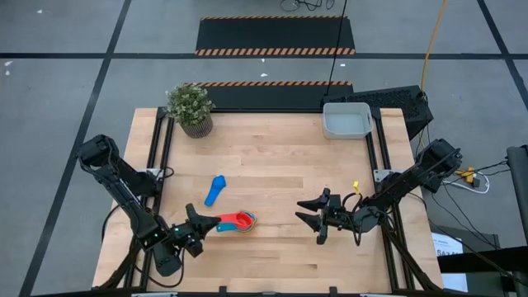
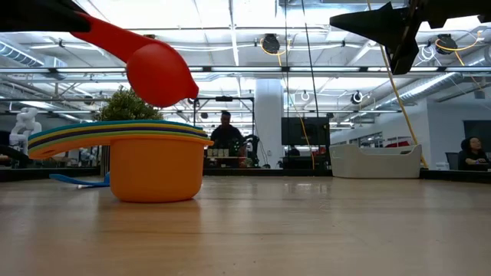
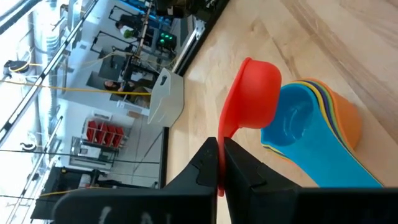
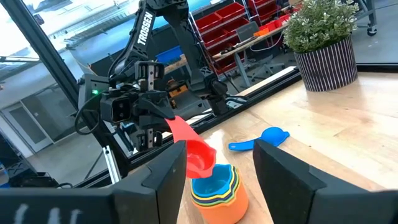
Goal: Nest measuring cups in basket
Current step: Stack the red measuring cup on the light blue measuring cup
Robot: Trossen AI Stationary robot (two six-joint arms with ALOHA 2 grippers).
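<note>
Currently, left end effector [image 1: 196, 224]: pinched tight on the red cup [image 3: 252, 96]'s handle, holding its bowl just above the stack.
Stack [image 1: 245, 223]: nested on the table, front-centre.
Blue cup [image 1: 215, 190]: loose nearby.
Basket [image 1: 346, 120]: far corner, so nesting comes first, I judge.
Right end effector [image 1: 316, 211]: spread wide, holding nothing, waiting.

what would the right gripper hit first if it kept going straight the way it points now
Probably the stack of nested cups: the open right gripper points across the table at it and at the red cup held over it by the left gripper. Its height above the wood is unclear, so it might pass over.
</note>
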